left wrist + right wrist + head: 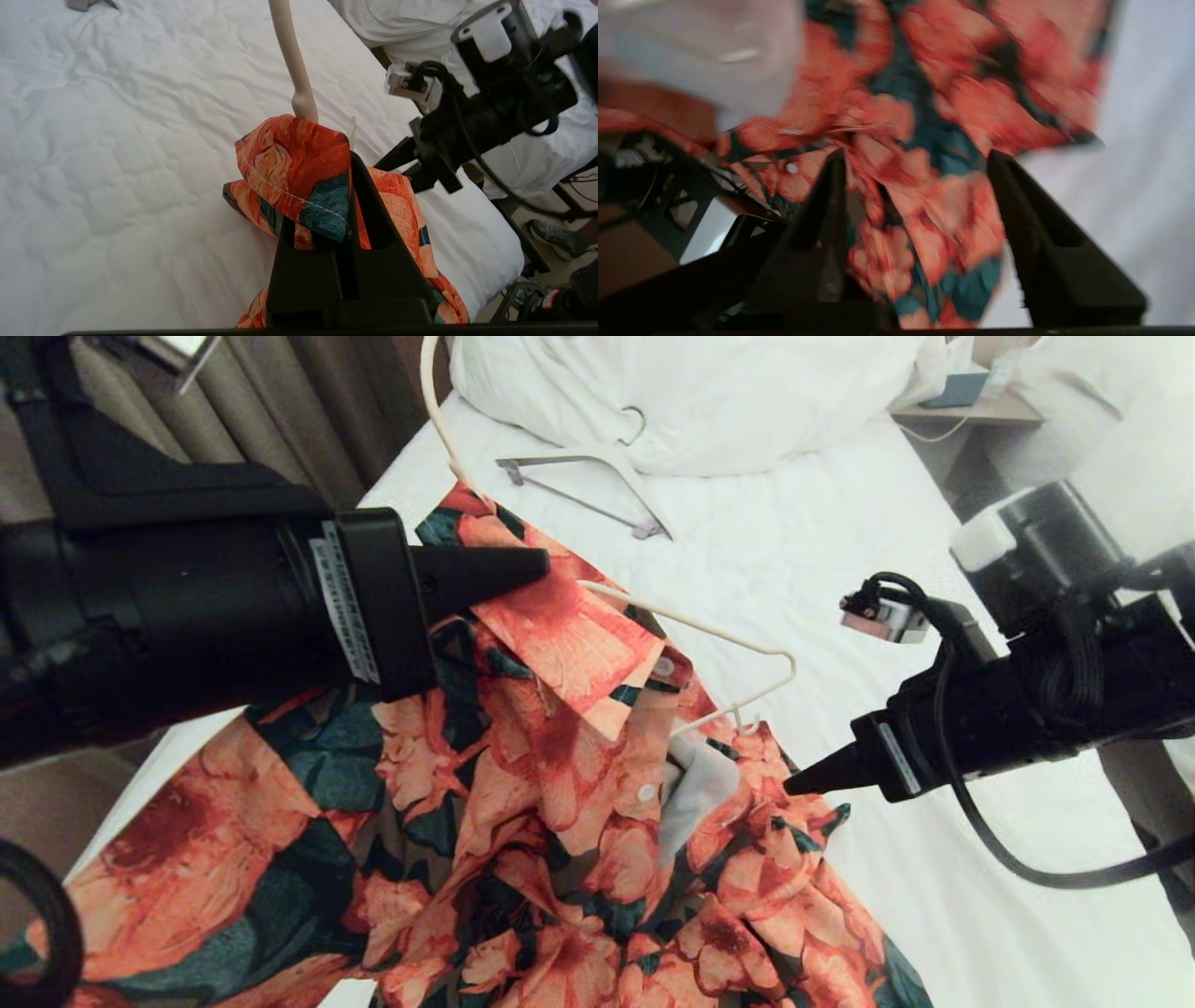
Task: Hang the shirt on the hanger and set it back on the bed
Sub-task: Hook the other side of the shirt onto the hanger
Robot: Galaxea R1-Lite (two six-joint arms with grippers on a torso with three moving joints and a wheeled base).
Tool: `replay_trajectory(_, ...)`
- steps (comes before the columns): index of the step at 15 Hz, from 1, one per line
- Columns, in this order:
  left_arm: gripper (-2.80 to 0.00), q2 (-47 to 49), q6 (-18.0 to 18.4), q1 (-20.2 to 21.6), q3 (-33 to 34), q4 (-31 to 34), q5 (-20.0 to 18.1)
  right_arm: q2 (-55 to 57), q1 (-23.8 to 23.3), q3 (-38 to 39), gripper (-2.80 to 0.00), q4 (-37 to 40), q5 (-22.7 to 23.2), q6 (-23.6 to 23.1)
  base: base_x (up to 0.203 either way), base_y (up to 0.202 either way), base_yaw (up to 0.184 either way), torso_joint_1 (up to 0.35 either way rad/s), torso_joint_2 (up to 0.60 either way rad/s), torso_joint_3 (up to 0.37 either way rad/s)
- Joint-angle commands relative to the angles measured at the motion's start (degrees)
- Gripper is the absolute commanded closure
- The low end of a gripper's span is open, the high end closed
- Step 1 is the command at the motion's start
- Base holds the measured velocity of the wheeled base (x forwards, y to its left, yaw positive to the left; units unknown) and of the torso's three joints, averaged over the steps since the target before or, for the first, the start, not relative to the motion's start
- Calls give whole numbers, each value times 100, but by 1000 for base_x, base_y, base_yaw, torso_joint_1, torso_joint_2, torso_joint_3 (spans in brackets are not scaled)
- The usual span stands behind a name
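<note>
The left tool (537, 569) is clamping the shirt (523, 803) collar; the right tool (794, 784), apart at 3 o'clock, should be tugging fabric over the hanger (709, 630) gently.

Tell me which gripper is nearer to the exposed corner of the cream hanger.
Right. The right gripper, jaws open, points at the shirt just below the hanger corner. The left gripper is shut on the shirt collar near the hanger's neck, farther away.

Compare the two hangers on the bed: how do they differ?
The cream hanger is a thin tube, lifted, partly inside the shirt, gripped with it by the left gripper. The other hanger is thicker, with a grey bar, lying bare by the pillow. Both are pale and triangular.
</note>
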Motion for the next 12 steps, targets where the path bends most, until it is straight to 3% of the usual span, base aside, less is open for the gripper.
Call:
replay_trajectory(1, 0, 21, -4, 51, -10, -7, 2, -166, 9, 631, -280, -1100, 226, -135, 0, 0, 0, 0, 0, 0)
replay_trajectory(5, 0, 56, -4, 51, 7, -183, 11, -196, 0, 1127, -280, -2265, 815, -261, 0, 0, 0, 0, 0, 0)
replay_trajectory(12, 0, 47, -4, 104, 8, -183, 2, -214, -72, 1336, -280, -2682, 793, -236, 0, 0, 0, 0, 0, 0)
